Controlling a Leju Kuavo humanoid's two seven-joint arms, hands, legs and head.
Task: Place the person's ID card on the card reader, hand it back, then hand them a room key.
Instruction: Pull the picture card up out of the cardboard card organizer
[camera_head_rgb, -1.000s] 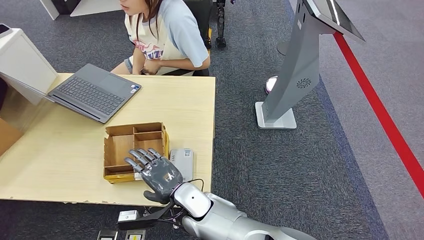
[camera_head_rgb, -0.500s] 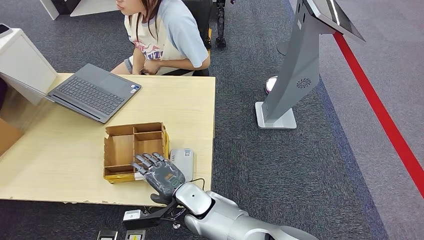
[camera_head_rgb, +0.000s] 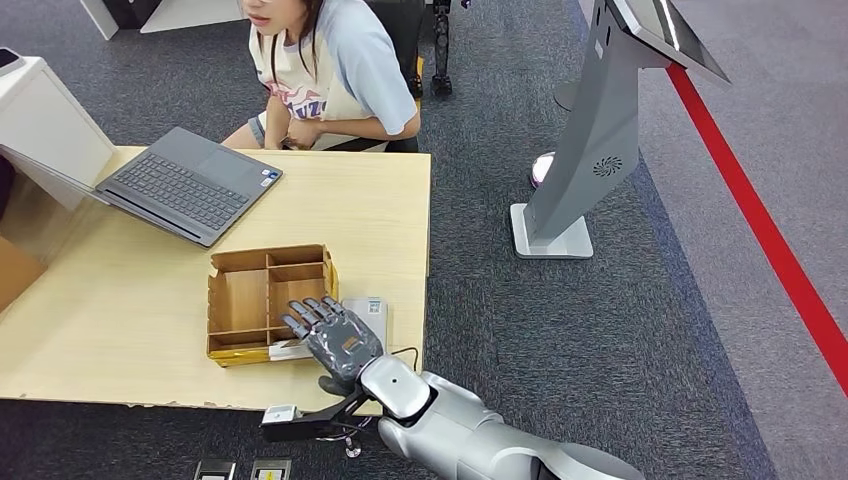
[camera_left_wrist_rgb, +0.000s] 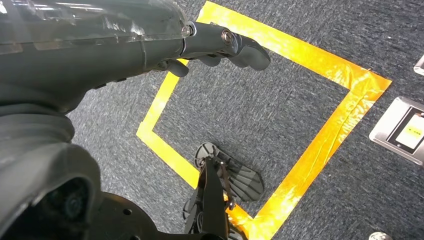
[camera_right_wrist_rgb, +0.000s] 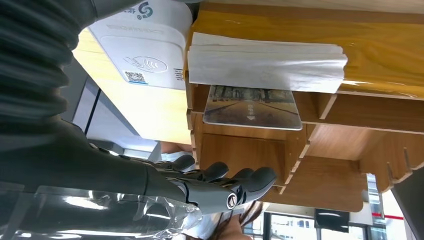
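My right hand (camera_head_rgb: 335, 342) hovers open, fingers spread, over the near edge of the table, across the corner of the wooden divided box (camera_head_rgb: 240, 290) and the white card reader (camera_head_rgb: 372, 310). It holds nothing. In the right wrist view its fingers (camera_right_wrist_rgb: 220, 185) reach past the card reader (camera_right_wrist_rgb: 145, 55) toward the box, where a picture card (camera_right_wrist_rgb: 252, 107) lies in a compartment beside layers of white paper (camera_right_wrist_rgb: 265, 62). The person (camera_head_rgb: 320, 70) sits at the far side, hands held to the body. My left hand (camera_left_wrist_rgb: 220, 45) hangs over the floor, fingers loosely bent, empty.
An open grey laptop (camera_head_rgb: 185, 185) sits on the wooden table (camera_head_rgb: 120, 310) at the far left. A grey kiosk stand (camera_head_rgb: 600, 140) rises on the carpet to the right, with a red floor line beyond it. Yellow tape (camera_left_wrist_rgb: 325, 135) marks the floor below me.
My right hand has shifted to the right, from above the box's near compartment to partly over the card reader. The person and the things on the table have stayed put.
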